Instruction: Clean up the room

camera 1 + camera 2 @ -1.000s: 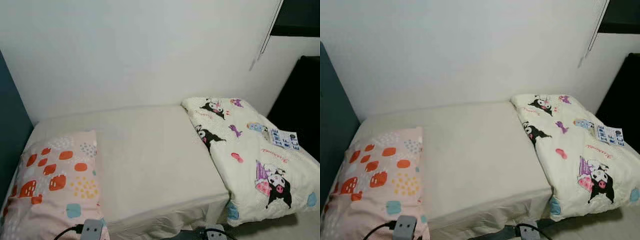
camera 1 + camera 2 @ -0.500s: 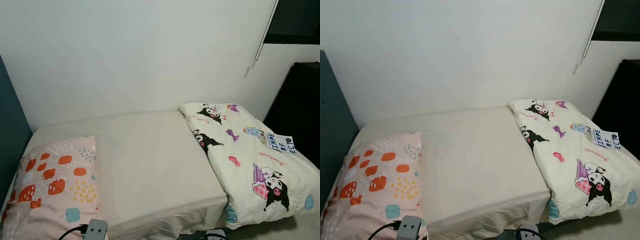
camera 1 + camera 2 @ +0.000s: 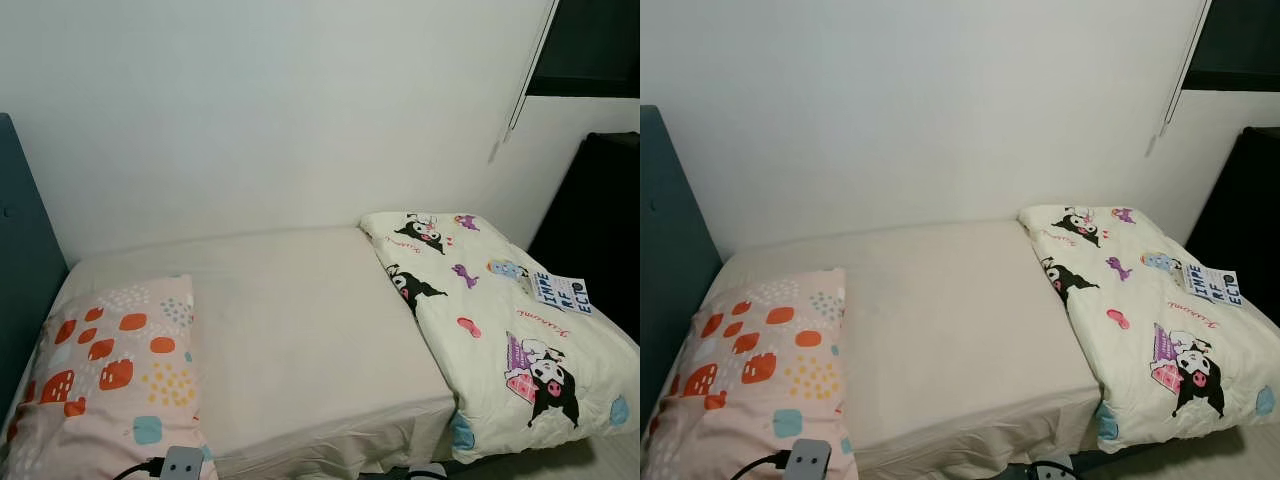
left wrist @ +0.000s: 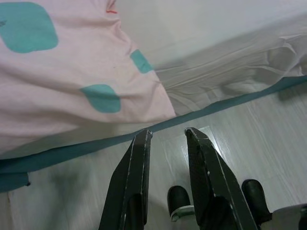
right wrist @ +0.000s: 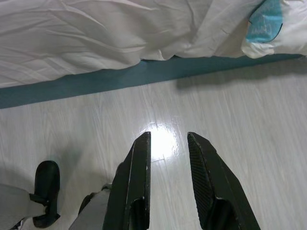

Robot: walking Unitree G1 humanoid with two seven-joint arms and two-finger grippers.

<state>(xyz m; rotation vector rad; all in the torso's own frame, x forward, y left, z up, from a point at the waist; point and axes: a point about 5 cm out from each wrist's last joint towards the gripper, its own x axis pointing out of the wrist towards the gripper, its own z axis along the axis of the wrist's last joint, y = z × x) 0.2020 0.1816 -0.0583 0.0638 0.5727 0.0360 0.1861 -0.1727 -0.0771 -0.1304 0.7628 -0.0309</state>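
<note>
A bed [image 3: 300, 320] with a plain cream sheet stands before me against the white wall. A pink pillow [image 3: 110, 370] with orange and teal spots lies at its left end. A folded white quilt [image 3: 500, 320] with cartoon prints covers the right end and hangs over the front edge. My left gripper [image 4: 168, 136] hangs open over the pale floor by the pillow's overhang. My right gripper [image 5: 168, 139] hangs open above the floor in front of the bed's teal base.
A dark teal headboard [image 3: 20, 270] rises at the left. A black piece of furniture [image 3: 600, 230] stands at the right, past the quilt. A blind cord [image 3: 520, 80] hangs near a dark window. My feet [image 5: 45, 191] stand on the light wood floor.
The camera has tilted up a little and the scene has shifted down and settled. Nothing on the bed has moved. Both arms hang as before.
</note>
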